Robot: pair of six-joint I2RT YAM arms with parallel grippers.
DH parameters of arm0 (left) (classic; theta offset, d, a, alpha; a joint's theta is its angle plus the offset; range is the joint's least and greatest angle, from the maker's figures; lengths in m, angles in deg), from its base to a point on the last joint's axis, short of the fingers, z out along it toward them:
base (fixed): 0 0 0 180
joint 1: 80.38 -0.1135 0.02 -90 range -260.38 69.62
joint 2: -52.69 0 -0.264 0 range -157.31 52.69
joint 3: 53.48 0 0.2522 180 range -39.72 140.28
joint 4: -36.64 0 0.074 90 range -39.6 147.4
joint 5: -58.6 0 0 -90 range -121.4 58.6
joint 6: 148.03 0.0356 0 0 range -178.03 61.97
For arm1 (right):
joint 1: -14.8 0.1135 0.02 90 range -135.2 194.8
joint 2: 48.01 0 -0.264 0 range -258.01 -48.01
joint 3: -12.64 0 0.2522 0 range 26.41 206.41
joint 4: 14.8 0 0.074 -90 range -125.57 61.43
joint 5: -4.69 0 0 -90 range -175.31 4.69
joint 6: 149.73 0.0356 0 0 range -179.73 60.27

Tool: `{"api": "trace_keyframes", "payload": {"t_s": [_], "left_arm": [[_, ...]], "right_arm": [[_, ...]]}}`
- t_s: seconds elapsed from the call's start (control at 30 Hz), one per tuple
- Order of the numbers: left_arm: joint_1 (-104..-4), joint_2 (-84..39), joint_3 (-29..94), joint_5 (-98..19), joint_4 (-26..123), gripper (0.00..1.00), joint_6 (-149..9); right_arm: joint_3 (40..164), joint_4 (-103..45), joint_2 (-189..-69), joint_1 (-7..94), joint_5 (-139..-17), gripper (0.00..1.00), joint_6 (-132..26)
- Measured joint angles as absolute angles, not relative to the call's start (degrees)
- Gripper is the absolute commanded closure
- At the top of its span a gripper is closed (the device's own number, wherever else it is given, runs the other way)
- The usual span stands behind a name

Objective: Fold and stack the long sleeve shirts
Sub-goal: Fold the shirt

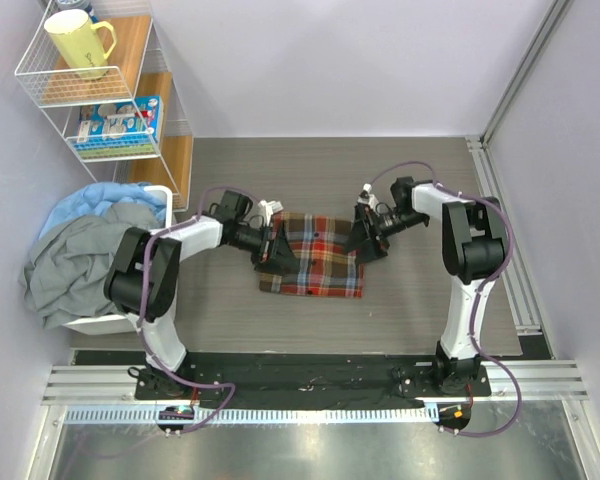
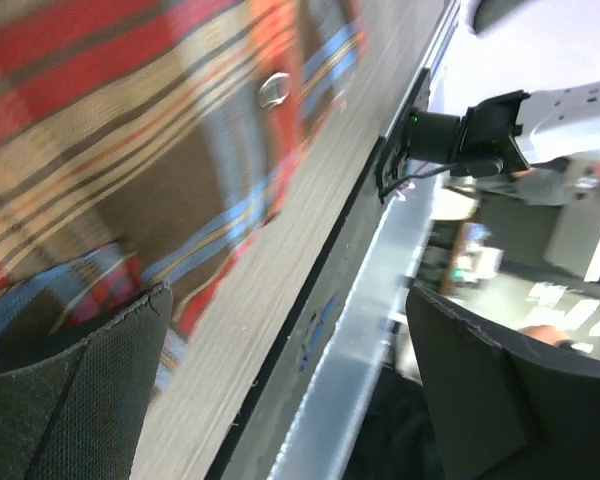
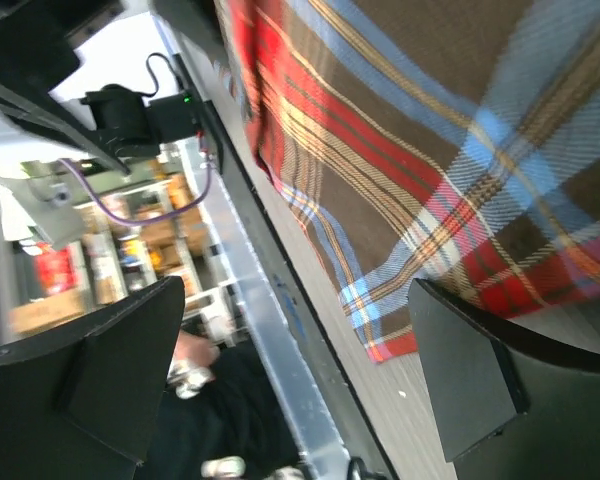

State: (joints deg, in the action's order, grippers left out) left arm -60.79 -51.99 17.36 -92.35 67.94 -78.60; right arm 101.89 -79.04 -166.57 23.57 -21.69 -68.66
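Left gripper [image 1: 278, 250] and right gripper [image 1: 365, 240], both spread wide and empty, flank the folded shirt [image 1: 315, 265]; folding looks finished, next I must grip its edges for stacking.

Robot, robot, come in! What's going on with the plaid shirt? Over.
Plaid shirt folded, lying flat. Left gripper open at its left edge, right gripper open at its right. Clothes pile far left, apart.
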Motion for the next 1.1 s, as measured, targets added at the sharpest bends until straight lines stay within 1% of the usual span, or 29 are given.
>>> {"api": "trace_keyframes", "payload": {"t_s": [0.1, 0.2, 0.23, 0.33, 0.4, 0.43, 0.53, 0.6, 0.77, 0.87, 0.9, 0.97, 1.03, 1.1], "left_arm": [[-59.94, -49.85, 23.69, -90.80, 71.83, 0.00, -76.48], [-59.02, -50.59, 32.96, -90.06, 69.34, 0.01, -78.04], [-58.95, -51.45, 35.89, -89.84, 67.42, 0.02, -79.20], [-58.76, -56.39, 42.03, -89.01, 63.40, 0.03, -81.64], [-59.17, -62.05, 45.09, -87.59, 60.31, 0.04, -83.72], [-59.63, -64.78, 45.59, -86.71, 59.20, 0.05, -84.79], [-61.42, -71.99, 45.55, -83.76, 58.76, 0.09, -85.88], [-62.56, -74.13, 44.90, -86.60, 57.73, 0.10, -86.39], [-61.49, -68.08, 36.81, -84.24, 56.99, 0.12, -83.83], [-56.31, -62.40, 30.40, -83.67, 59.24, 0.13, -80.73], [-53.49, -60.43, 28.31, -83.98, 60.58, 0.13, -79.72], [-50.34, -58.03, 25.99, -84.66, 61.89, 0.14, -79.26], [-49.03, -53.83, 22.14, -85.64, 62.74, 0.15, -79.20], [-52.16, -49.76, 19.85, -85.88, 63.18, 0.16, -80.09]], "right_arm": [[107.27, -80.75, -165.85, 23.35, -22.90, 0.02, -68.96], [108.84, -72.23, -163.05, 24.40, -23.09, 0.04, -60.55], [108.84, -68.88, -162.57, 24.86, -23.07, 0.07, -57.47], [109.98, -59.79, -163.66, 26.30, -23.29, 0.11, -49.36], [111.90, -55.11, -167.03, 26.76, -23.94, 0.12, -45.67], [112.58, -53.58, -168.86, 26.85, -24.27, 0.12, -44.70], [114.92, -54.50, -175.51, 25.98, -25.37, 0.15, -44.83], [119.02, -58.89, -179.07, 24.93, -22.13, 0.15, -45.88], [132.09, -70.02, -184.47, 24.93, -25.17, 0.15, -51.85], [142.02, -75.77, -188.30, 26.48, -28.67, 0.14, -56.48], [147.13, -78.43, -190.20, 27.40, -30.09, 0.14, -59.54], [152.64, -80.88, -191.88, 28.95, -32.45, 0.14, -64.64], [153.58, -82.08, -191.40, 30.68, -34.09, 0.14, -70.04], [151.55, -82.56, -189.41, 31.59, -34.57, 0.14, -73.36]]}}
